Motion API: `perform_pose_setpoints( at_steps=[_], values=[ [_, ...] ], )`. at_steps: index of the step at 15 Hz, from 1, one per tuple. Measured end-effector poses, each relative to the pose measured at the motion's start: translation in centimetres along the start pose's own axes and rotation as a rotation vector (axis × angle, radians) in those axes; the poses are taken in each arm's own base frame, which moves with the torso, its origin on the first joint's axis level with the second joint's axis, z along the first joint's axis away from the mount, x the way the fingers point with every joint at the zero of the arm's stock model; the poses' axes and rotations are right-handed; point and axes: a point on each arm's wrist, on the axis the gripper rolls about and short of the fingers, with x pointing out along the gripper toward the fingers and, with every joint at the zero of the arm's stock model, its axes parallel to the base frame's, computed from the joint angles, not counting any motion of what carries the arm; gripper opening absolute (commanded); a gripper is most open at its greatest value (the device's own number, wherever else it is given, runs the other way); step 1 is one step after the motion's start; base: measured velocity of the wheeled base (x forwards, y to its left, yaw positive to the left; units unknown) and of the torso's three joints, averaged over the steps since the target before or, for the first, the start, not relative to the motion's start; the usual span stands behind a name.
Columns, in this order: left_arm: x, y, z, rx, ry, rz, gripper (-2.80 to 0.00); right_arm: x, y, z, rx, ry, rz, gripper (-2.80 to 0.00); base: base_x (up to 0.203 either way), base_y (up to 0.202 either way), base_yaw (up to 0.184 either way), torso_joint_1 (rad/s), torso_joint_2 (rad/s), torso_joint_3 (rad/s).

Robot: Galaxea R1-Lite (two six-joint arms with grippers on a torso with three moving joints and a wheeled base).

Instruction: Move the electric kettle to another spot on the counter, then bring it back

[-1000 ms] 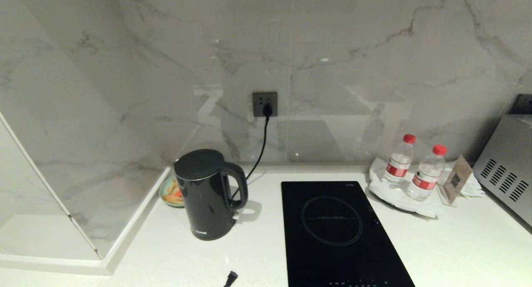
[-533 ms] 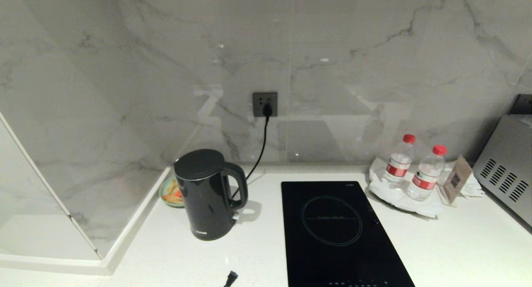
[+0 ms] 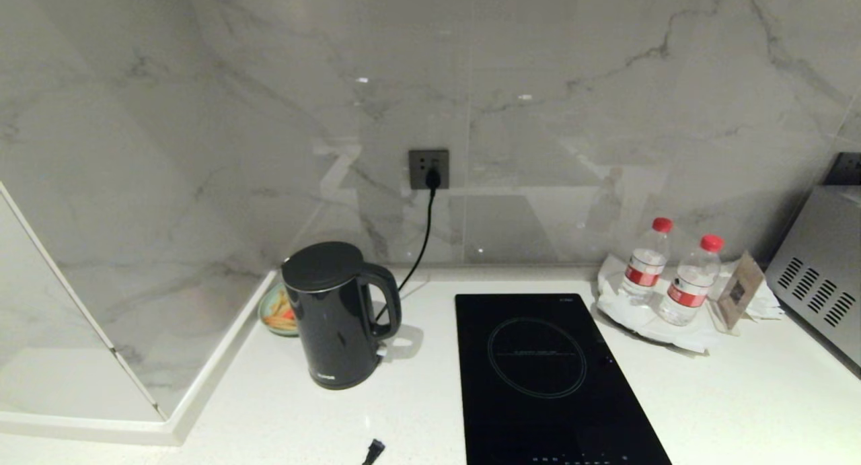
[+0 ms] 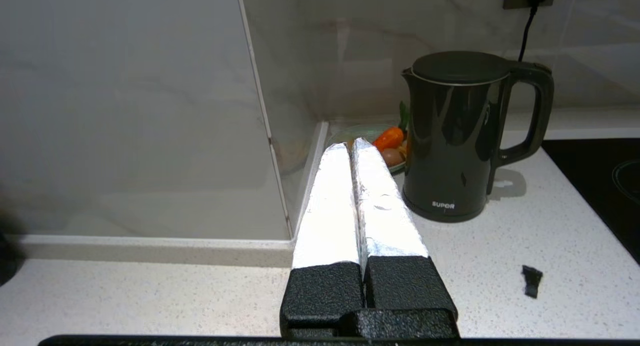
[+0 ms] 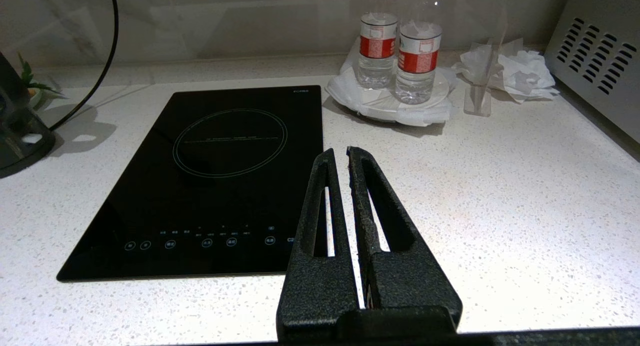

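Marble fills the head view, grey-veined and glossy, above the counter, a white, finely speckled stone slab. The electric kettle stands upright at the back left, a shiny dark cylinder with a flat matte lid, thin silver rim and loop handle turned toward the induction hob, a flat black glass rectangle with a ring marked on it. A black cord curves up to the wall socket. A small dish peeks from behind the kettle; two red-capped water bottles sit on a white plate at the right. Neither arm shows here.

Over to the left wrist view: the left gripper hangs over the counter just short of the kettle, apart from it, its foil-wrapped fingers pressed flat together, holding nothing.

Right wrist view now: the right gripper, rough black cast metal with slotted triangular fingers, sits by the hob's near corner, fingertips all but meeting, empty.
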Motion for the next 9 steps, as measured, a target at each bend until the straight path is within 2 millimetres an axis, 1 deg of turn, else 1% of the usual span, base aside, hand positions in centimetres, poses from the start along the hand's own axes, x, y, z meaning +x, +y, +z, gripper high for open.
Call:
perform_pose_setpoints(
  at_steps=[4, 5, 7, 9],
  values=[
    [0.2, -0.1, -0.7, -0.007, 0.021, -0.001, -2.80, 0.0, 0.0, 0.0, 0.000, 0.000, 0.000, -2.80, 0.000, 0.000, 0.000, 0.000, 0.00, 0.000],
    [0.4, -0.2, -1.3, -0.005, 0.042, -0.002, -2.80, 0.0, 0.0, 0.0, 0.000, 0.000, 0.000, -2.80, 0.000, 0.000, 0.000, 0.000, 0.00, 0.000],
    [1.1, -0.5, -3.4, -0.002, 0.092, -0.021, -2.80, 0.0, 0.0, 0.0, 0.000, 0.000, 0.000, -2.80, 0.000, 0.000, 0.000, 0.000, 0.00, 0.000],
    [1.4, -0.8, -4.3, -0.045, 0.069, -0.079, -2.80, 0.0, 0.0, 0.0, 0.000, 0.000, 0.000, -2.80, 0.000, 0.000, 0.000, 0.000, 0.00, 0.000]
  ],
)
